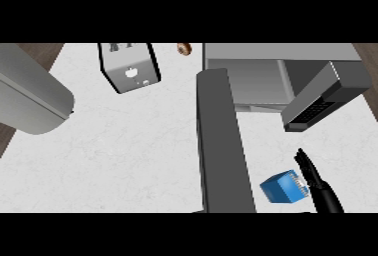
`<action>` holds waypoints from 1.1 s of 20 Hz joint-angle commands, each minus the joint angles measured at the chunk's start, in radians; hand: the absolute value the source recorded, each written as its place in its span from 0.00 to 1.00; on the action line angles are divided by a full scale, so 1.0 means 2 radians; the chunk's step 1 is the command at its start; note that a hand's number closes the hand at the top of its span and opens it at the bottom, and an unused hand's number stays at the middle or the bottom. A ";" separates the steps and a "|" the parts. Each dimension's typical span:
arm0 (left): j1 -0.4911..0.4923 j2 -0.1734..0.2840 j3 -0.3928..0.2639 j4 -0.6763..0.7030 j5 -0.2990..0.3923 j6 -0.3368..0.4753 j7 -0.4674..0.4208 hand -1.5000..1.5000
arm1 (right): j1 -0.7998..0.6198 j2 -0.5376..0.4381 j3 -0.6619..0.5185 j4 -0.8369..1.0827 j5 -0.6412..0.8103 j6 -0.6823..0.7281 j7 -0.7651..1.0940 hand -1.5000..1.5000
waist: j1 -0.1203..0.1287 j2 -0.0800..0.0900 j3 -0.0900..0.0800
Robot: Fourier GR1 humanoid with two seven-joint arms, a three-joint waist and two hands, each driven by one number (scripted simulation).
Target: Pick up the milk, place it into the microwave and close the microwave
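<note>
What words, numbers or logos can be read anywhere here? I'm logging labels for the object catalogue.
No text reads as words or numbers.
Blue milk carton, beside the right hand: white marks on its top, too blurred to read.
Grey toaster: a small white symbol on its face, no letters legible.
Microwave control panel: a dark keypad grid, labels too small to read.

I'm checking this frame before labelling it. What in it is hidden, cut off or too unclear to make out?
- Right hand, head view: only dark fingers show beside the blue milk carton; palm and forearm cut off at the lower edge, and contact is unclear.
- Left hand: not in view.
- Grey microwave: its open door stands edge-on, so the door's face is unseen.
- Small brown object at the top edge: too small to identify.
</note>
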 commanded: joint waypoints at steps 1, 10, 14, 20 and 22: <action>0.042 -0.002 0.023 -0.067 0.073 -0.016 0.007 0.00 | -0.064 0.001 -0.015 0.076 -0.004 -0.011 -0.012 0.00 | 0.006 -0.001 0.000; 0.066 -0.017 0.016 -0.053 0.077 -0.049 -0.013 0.00 | -0.102 -0.004 -0.019 0.186 -0.023 0.042 -0.067 1.00 | 0.007 0.000 0.000; 0.052 0.001 0.028 -0.038 0.083 -0.046 -0.005 0.00 | -0.136 -0.019 -0.001 0.203 -0.008 0.050 -0.088 1.00 | 0.005 0.001 0.001; 0.041 0.011 0.037 -0.035 0.098 -0.039 0.002 0.00 | -0.142 0.008 -0.001 0.214 -0.020 0.034 -0.118 1.00 | 0.002 0.000 0.000; 0.042 0.001 0.030 -0.035 0.086 -0.033 0.004 0.00 | -0.142 0.008 0.013 0.194 -0.019 0.053 -0.116 1.00 | -0.001 0.000 0.000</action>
